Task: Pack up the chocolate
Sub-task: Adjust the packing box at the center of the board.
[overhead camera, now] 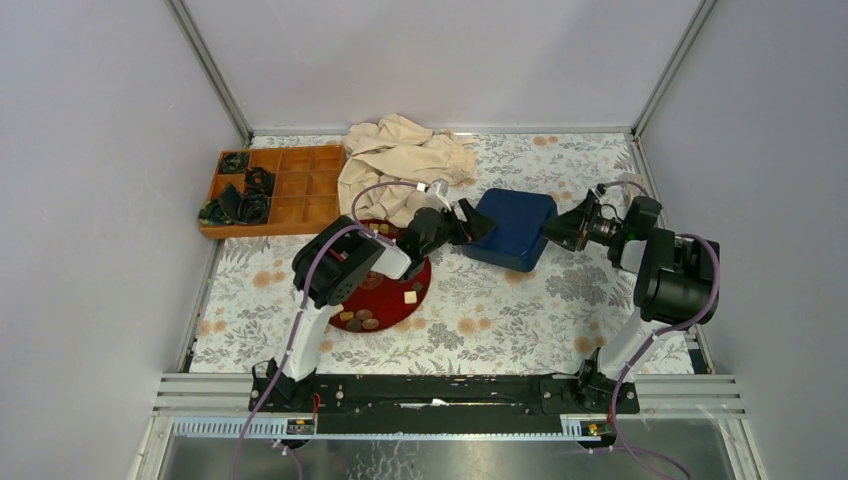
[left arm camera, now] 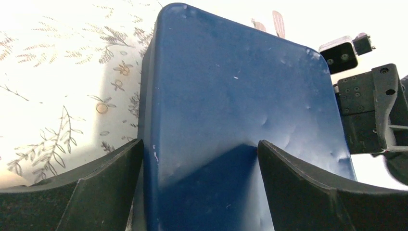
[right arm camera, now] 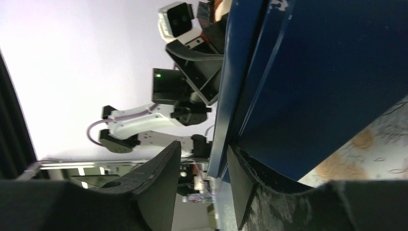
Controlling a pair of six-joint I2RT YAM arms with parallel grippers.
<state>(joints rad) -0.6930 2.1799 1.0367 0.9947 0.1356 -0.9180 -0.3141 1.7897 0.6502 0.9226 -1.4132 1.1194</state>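
Chocolate [overhead camera: 358, 320] pieces sit on the red plate [overhead camera: 425, 275], none packed yet, and the blue box [overhead camera: 515, 228] is shut.
The left gripper [left arm camera: 199, 144], jaws wide apart, sits against the box's left end, probably to steady it. The right gripper [right arm camera: 202, 154] has its jaws apart astride the lid [right arm camera: 226, 96] rim, one finger touching and the other just clear, likely to lift the lid.

Navy-blue box [overhead camera: 515, 230]; dark red plate [overhead camera: 424, 275] bearing brown and cream chocolate [overhead camera: 358, 320]; white table [overhead camera: 500, 315] printed with grey leaves and orange flowers; orange-brown tray [overhead camera: 305, 185] holding black items [overhead camera: 245, 205]; beige cloth [overhead camera: 400, 160]; pale grey walls [overhead camera: 100, 150].
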